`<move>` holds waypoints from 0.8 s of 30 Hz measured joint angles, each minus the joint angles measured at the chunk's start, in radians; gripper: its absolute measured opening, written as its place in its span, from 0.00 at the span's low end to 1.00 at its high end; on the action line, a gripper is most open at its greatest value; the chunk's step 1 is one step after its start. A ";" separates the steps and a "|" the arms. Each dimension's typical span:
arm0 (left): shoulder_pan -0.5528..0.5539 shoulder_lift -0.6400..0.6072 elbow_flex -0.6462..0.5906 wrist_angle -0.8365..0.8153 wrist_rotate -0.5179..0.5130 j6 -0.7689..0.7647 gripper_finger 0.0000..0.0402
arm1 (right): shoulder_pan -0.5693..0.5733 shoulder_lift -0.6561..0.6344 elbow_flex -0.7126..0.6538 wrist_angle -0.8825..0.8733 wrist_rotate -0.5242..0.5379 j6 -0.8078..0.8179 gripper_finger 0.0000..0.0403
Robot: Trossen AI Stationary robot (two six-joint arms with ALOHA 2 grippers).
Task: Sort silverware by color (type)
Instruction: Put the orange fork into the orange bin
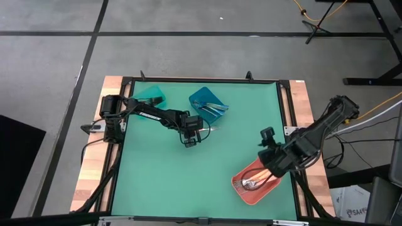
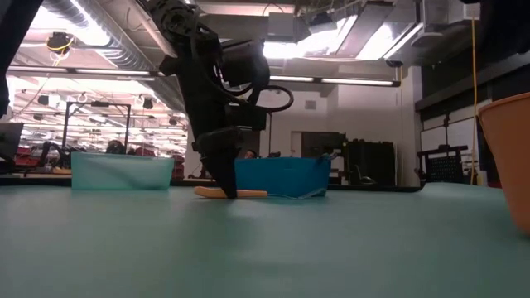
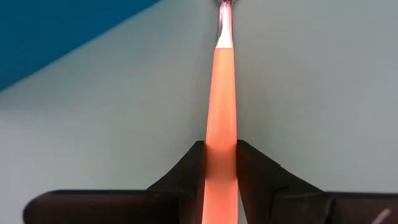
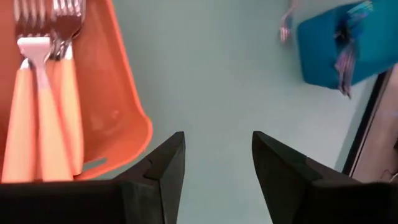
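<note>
A gold-handled fork with a silver head (image 3: pixel 222 74) lies on the green table beside the blue bin (image 1: pixel 206 102); it also shows in the low view (image 2: pixel 248 193). My left gripper (image 3: pixel 221 149) is shut on it, just near of the blue bin (image 1: pixel 191 133). My right gripper (image 4: pixel 217 146) is open and empty above the table at the coral-red bin's (image 1: pixel 256 183) far edge (image 1: pixel 271 157). That bin holds gold-handled forks (image 4: pixel 43 106). The blue bin holds iridescent forks (image 4: pixel 345 46). The teal bin (image 1: pixel 151 97) stands at the far left. My left gripper pinches the fork's gold handle (image 3: pixel 221 134) between its two fingers, about midway along it. The fingers (image 2: pixel 225 178) come from above, pointing down, and lie across the handle. The fork lies level at the table top; whether it is lifted clear, I cannot tell.
The three bins stand apart: teal and blue at the far side, coral-red (image 2: pixel 509 157) at the near right. Bare green table (image 1: pixel 188 182) lies between them. Black rails frame the table (image 1: pixel 201 80).
</note>
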 joint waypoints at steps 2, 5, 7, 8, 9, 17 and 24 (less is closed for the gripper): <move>-0.001 0.000 0.000 0.000 0.001 0.000 0.16 | 0.000 -0.041 -0.023 0.011 0.019 0.029 0.43; -0.005 0.000 0.000 0.000 0.003 -0.004 0.16 | 0.000 -0.107 -0.079 0.057 0.040 0.058 0.43; -0.010 0.000 0.000 0.003 0.004 -0.024 0.17 | 0.000 -0.151 -0.120 0.094 0.040 0.074 0.43; -0.014 0.000 0.000 0.005 0.007 -0.033 0.17 | 0.000 -0.169 -0.138 0.114 0.040 0.079 0.43; -0.018 0.000 0.000 0.009 0.015 -0.045 0.17 | 0.000 -0.185 -0.156 0.134 0.040 0.082 0.43; -0.060 0.003 -0.003 0.121 0.148 -0.077 0.17 | 0.000 -0.238 -0.238 0.266 0.040 0.082 0.43; -0.104 0.003 -0.003 0.255 0.174 -0.159 0.17 | 0.000 -0.237 -0.239 0.281 0.063 0.080 0.43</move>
